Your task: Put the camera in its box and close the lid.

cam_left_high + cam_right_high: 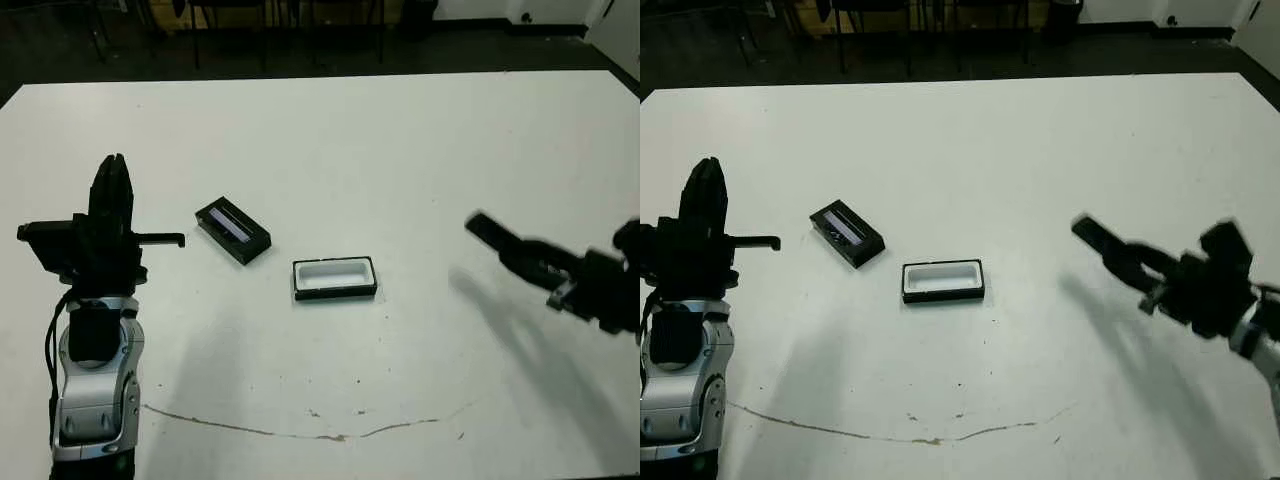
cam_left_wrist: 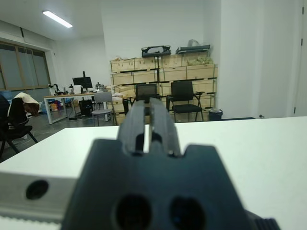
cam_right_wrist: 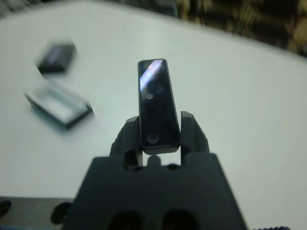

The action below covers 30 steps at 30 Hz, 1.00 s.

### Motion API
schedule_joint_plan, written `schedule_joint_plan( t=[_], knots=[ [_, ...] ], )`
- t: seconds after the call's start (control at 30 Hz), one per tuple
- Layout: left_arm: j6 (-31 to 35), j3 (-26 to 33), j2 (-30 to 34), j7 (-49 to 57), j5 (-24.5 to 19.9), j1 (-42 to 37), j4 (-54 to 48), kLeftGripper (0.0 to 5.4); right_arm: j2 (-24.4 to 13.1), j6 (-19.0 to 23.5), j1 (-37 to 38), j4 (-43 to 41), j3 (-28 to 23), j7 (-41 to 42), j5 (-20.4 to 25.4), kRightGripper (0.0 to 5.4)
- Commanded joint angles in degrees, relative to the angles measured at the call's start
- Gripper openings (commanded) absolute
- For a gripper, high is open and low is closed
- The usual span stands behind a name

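Camera [image 3: 157, 103] clamped in right gripper [image 3: 158, 132], no legible writing.

Even overhead light keeps the table [image 1: 400, 150] bright. Soft shadows fall near both arms. The right gripper [image 1: 530, 262] is motion-blurred; the box [image 3: 58, 104] and lid [image 3: 56, 57] blur in the right wrist view.

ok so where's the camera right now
The camera is clamped in the right gripper, held above the table's right side in the head views, well to the right of the open box and the lid.
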Motion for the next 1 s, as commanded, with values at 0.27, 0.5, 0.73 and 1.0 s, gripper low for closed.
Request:
schedule_joint_plan(
  t=[0.27, 0.5, 0.73, 1.0],
  knots=[
    [0.45, -0.80, -0.29, 0.71, 0.64, 0.65, 0.46, 0.00, 2.22, 5.15, -20.99, 0.67, 14.87, 5.65, -0.96, 0.60],
    [0.49, -1.27, -0.26, 0.97, 1.18, 0.90, 0.29, 0.00, 5.22, 1.20, -29.13, 8.20, 26.13, 14.53, -7.54, 0.60],
    [0.66, -1.49, -0.58, 1.09, 1.17, 0.67, 0.56, 0.00, 6.52, 0.37, -34.03, 14.38, 33.13, 21.54, -13.73, 0.60],
    [0.28, -1.52, -0.78, 1.10, 0.99, 0.65, 0.89, 0.00, 6.35, -0.85, -35.22, 16.23, 36.22, 25.02, -18.73, 0.60]
  ],
)
